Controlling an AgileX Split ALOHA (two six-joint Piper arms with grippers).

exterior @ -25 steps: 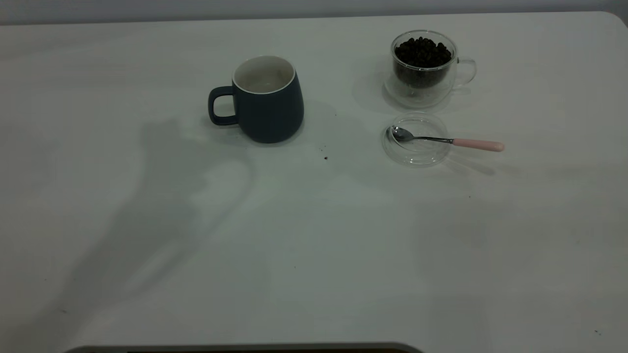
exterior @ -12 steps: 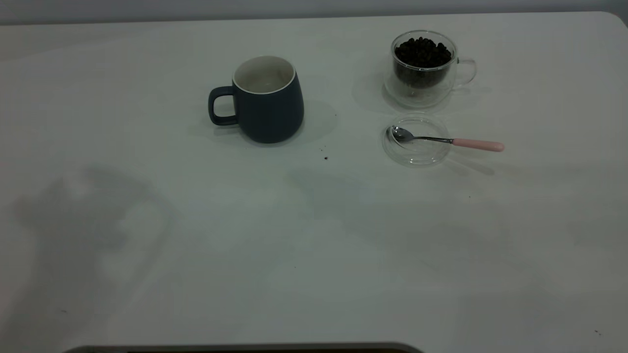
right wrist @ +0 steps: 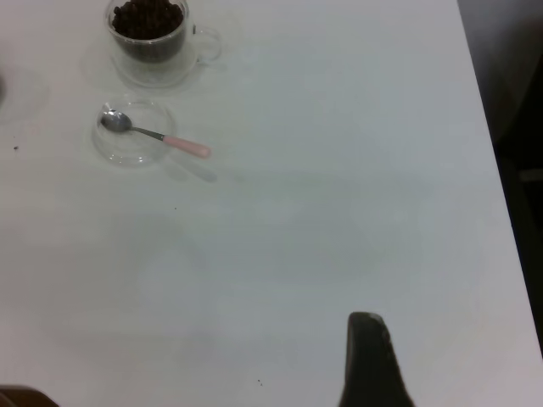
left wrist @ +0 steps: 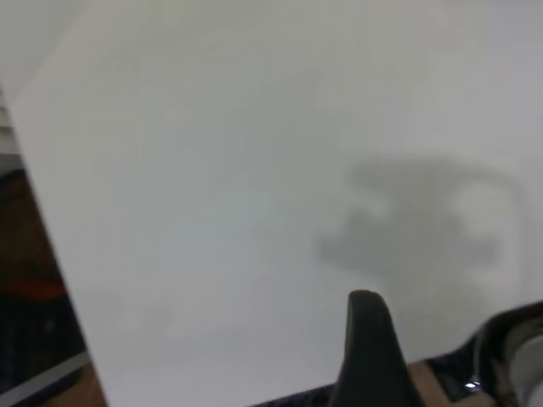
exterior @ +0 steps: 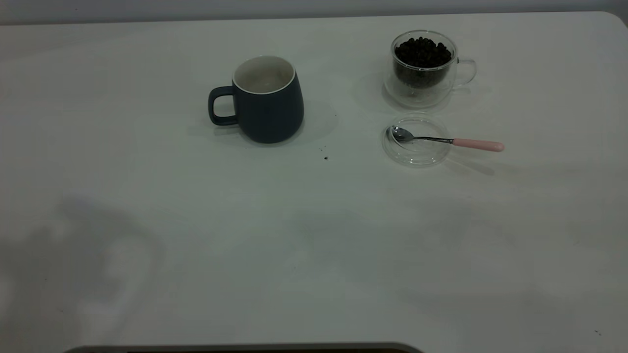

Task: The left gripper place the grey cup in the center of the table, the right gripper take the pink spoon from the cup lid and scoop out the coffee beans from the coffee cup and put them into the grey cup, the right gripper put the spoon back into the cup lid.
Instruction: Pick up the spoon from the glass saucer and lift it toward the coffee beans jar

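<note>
The grey cup (exterior: pixel 267 100) stands upright on the table (exterior: pixel 314 235), left of centre toward the back, handle to the left, nothing in it that I can see. The coffee cup (exterior: pixel 424 66) with coffee beans (exterior: pixel 423 51) stands at the back right. In front of it lies the cup lid (exterior: pixel 416 144) with the pink spoon (exterior: pixel 444 140) across it, handle pointing right. Neither gripper shows in the exterior view. Part of my left gripper (left wrist: pixel 366 356) shows over bare table near an edge. Part of my right gripper (right wrist: pixel 369 360) shows far from the lid (right wrist: pixel 134 133), spoon (right wrist: pixel 161 136) and coffee cup (right wrist: pixel 153 38).
A few dark specks (exterior: pixel 326 158) lie between the grey cup and the lid. A faint arm shadow (exterior: pixel 98 255) falls on the front left of the table. The table's right edge (right wrist: pixel 496 170) shows in the right wrist view.
The arm shadow has slid from just left of the grey cup down to the front left corner. The cups, lid and spoon have not moved.
</note>
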